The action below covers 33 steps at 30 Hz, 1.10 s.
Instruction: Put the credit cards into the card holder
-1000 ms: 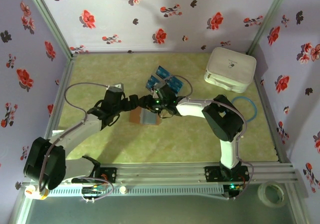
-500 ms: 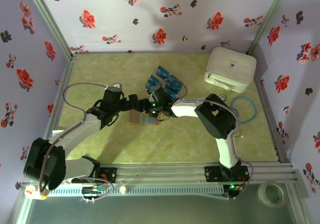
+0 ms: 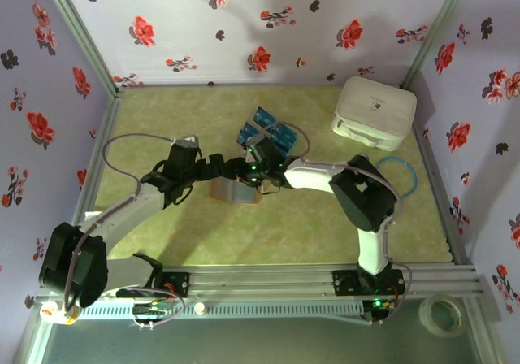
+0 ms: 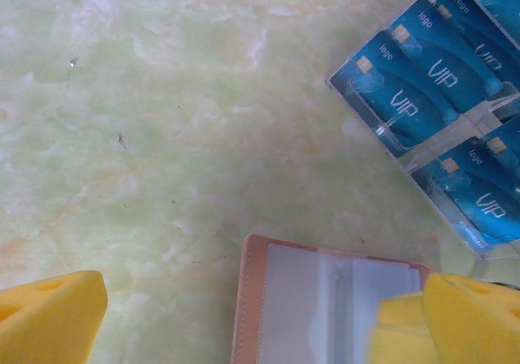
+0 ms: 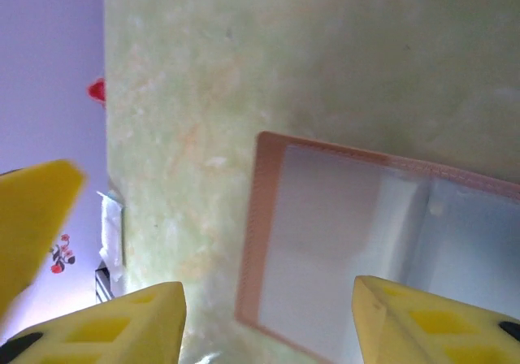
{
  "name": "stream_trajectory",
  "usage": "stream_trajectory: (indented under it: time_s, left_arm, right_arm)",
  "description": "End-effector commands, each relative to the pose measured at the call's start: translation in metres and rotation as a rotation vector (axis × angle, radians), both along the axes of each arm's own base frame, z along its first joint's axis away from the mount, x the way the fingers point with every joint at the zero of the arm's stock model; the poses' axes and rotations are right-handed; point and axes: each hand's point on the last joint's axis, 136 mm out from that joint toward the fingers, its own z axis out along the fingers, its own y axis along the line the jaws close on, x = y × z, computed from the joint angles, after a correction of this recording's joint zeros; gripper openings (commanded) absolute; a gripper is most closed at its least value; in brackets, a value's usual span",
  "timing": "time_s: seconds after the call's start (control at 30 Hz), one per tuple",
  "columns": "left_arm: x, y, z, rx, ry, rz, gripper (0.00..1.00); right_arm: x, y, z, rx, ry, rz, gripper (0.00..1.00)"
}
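Your left gripper (image 4: 264, 315) hangs wide open over the flat brown leather card holder (image 4: 309, 299), splayed for loading; right gripper (image 5: 268, 299) probably unclenched too.

Seemingly open table (image 4: 162, 96) beside card holder (image 4: 301, 299)

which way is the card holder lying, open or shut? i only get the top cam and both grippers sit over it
Observer: Open. In the left wrist view the card holder lies flat, clear sleeves facing up.
Operator: anything in the sleeves
Observer: The parts that show look empty. The credit cards, blue and printed VIP, lie in clear cases beyond it.
Operator: is either arm carrying one
Observer: No. The left gripper is wide open, and the right gripper has its jaws apart over the holder's corner, gripping nothing.
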Motion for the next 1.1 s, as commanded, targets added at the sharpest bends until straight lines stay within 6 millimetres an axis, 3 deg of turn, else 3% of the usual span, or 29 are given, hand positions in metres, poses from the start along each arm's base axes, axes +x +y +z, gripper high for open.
stream_trajectory:
  time_s: [0.0, 0.17, 0.27, 0.57, 0.7, 0.87, 1.07]
  left_arm:
    - [0.003, 0.004, -0.004, 0.031, 0.027, 0.007, 1.0]
    - [0.001, 0.002, -0.015, 0.036, 0.053, -0.006, 1.0]
    - [0.001, 0.001, -0.024, 0.05, 0.077, -0.011, 1.0]
    - [0.0, 0.0, -0.039, 0.071, 0.113, -0.026, 1.0]
    - [-0.003, -0.002, -0.047, 0.075, 0.144, -0.049, 1.0]
    - [-0.005, -0.01, -0.052, 0.061, 0.158, -0.078, 1.0]
    - [-0.008, -0.023, -0.054, 0.05, 0.17, -0.118, 1.0]
  right_arm:
    - [-0.003, -0.032, 0.014, -0.119, -0.091, 0.005, 0.56]
    - [-0.007, -0.08, 0.007, -0.326, -0.161, -0.04, 0.57]
    - [-0.009, -0.097, -0.003, -0.41, -0.177, -0.052, 0.58]
    - [-0.006, -0.105, -0.04, -0.484, -0.135, -0.052, 0.54]
    - [-0.002, -0.109, -0.049, -0.479, -0.117, -0.062, 0.4]
    - [-0.003, -0.118, -0.05, -0.482, -0.111, -0.059, 0.15]
    - [-0.007, -0.138, -0.05, -0.489, -0.11, -0.057, 0.05]
